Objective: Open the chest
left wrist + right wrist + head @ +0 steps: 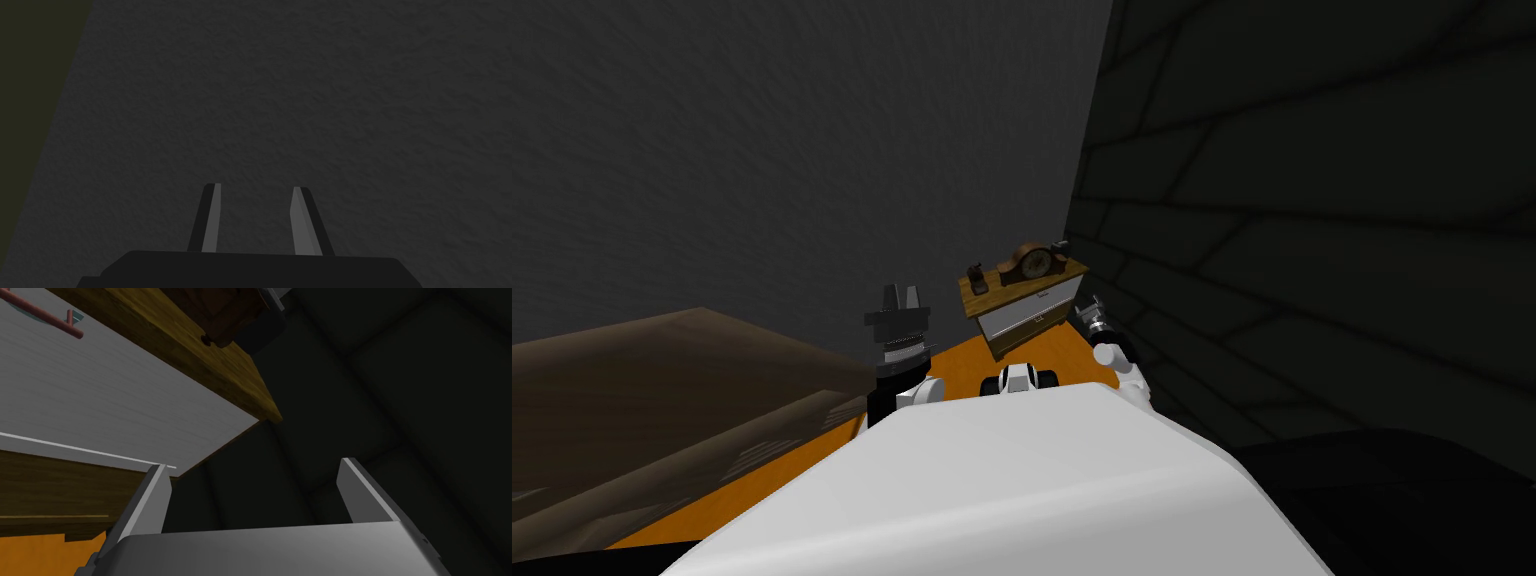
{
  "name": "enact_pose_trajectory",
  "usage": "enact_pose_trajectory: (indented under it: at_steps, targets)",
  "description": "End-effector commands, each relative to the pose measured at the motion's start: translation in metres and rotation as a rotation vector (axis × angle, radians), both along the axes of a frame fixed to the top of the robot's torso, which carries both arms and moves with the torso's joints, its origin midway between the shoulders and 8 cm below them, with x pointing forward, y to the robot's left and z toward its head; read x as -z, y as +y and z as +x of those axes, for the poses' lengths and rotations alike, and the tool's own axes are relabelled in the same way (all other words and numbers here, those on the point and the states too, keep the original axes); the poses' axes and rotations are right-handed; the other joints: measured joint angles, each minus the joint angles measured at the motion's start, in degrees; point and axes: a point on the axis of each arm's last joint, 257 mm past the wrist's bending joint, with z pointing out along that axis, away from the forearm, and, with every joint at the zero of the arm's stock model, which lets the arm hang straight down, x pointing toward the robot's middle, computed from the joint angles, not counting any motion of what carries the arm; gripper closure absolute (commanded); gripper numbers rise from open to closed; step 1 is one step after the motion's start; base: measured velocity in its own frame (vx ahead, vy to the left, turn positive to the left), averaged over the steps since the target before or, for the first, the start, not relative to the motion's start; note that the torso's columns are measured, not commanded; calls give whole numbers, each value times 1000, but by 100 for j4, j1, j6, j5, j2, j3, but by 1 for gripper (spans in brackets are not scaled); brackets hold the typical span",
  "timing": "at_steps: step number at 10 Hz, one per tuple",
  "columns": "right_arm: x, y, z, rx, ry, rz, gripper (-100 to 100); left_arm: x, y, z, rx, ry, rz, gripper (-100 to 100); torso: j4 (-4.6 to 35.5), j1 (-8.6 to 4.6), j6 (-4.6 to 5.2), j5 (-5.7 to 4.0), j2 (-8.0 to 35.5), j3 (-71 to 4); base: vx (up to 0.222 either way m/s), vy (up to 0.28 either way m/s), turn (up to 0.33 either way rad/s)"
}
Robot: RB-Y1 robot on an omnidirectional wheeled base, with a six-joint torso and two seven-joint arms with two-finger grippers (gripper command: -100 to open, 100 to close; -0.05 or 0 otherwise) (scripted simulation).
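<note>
My R jaws wide open, empty, just beside chest (100, 398) front corner, handle (45, 315) apart. L jaws part open, empty, raised.

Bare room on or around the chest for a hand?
Free: on the chest, the wood top along its front edge, ahead of the clock; the orange floor before the drawer fronts. Crowded: the top's back row, clock flanked by small dark items. Tight: the corner by the dark wall, where the right gripper sits.

Left pincer (902, 292) raised upright, fingers (212, 220) parted narrowly. Right pincer (252, 463) held forward, fingers (150, 498) spread wide.
</note>
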Motion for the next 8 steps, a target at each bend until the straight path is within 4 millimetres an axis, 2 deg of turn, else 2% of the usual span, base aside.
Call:
enact_pose_trajectory:
  at_steps: [1, 3, 4, 7, 8]
  targets:
    - [26, -2, 1, -8, 59, 88, -100, 0, 0, 0, 0, 0, 0, 0, 2, 6, 0, 1, 10, 6, 70, -21, 61]
    - [25, 0, 2, -8, 47, 148, -100, 0, 0, 0, 0, 0, 0, 0, 1, 2, -1, 1, 2, 1, 59, -24, 42]
    - [46, -4, 2, -11, 98, 187, -100, 0, 0, 0, 0, 0, 0, 0, 4, 4, 0, 1, 14, 8, 63, -35, 100]
    - [46, -1, 3, -17, 91, 247, -100, 0, 0, 0, 0, 0, 0, 0, 2, 6, 0, 1, 10, 6, 44, -22, 11]
    - [67, -2, 2, -25, 144, 296, -100, 0, 0, 0, 0, 0, 0, 0, 6, 14, -1, 4, 21, 13, 51, -15, 100]
